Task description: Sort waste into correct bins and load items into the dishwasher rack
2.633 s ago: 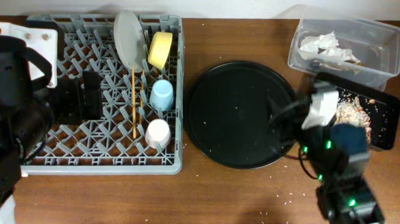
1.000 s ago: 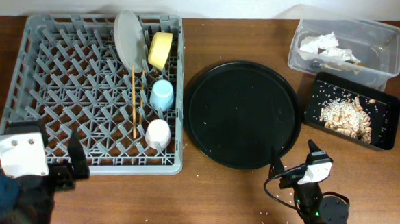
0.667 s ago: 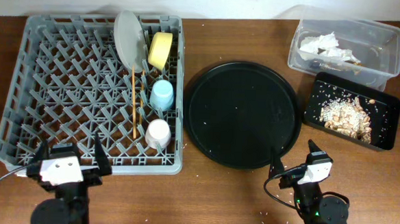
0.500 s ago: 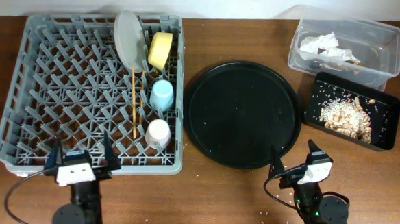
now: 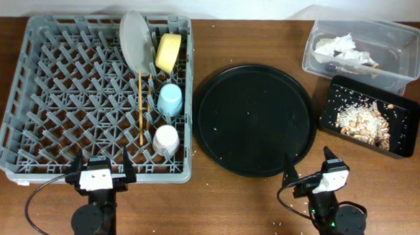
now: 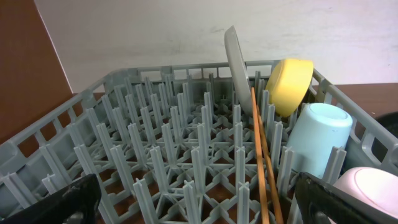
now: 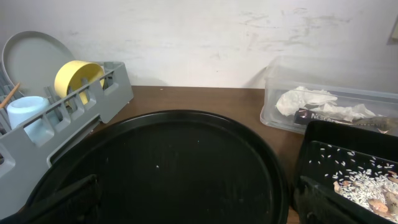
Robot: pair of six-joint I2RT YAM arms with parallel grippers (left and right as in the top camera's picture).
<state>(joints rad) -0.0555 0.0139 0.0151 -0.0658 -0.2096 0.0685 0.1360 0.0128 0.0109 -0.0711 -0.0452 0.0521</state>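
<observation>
While both arms sit low at the front edge of the table [image 5: 220, 204], the left gripper [image 5: 101, 162] has its fingers [image 6: 62, 202] spread wide with nothing between them. It lies well to the left of the big round tray [image 5: 254, 120], at the front wall of the dish rack [image 5: 25, 72]. The right gripper [image 5: 308, 162] is likewise spread and empty, just in front of the round tray's front-right rim.

From the overhead view, the rack stands just left of the round tray, close beside it without clearly touching. All the dishes are in the rack's side nearest the round tray. A white plate [image 5: 132, 41] stands on edge between the pegs at the back, with a yellow bowl [image 5: 168, 52] tipped on its side next to it, closer to the round tray. Forward of the bowl a blue cup [image 5: 170, 99] sits mouth down, and forward of that a pink cup [image 5: 166, 139]. Chopsticks [image 5: 141, 107] lie lengthwise along the pegs on the cups' far side from the round tray.

Behind and to the right of the round tray, a clear tub [image 5: 408, 52] holds crumpled napkins [image 5: 339, 49]. Directly right of the round tray, a shallow black tray [image 5: 409, 128] holds crumbly food scraps [image 5: 361, 122] mixed with rice grains.
</observation>
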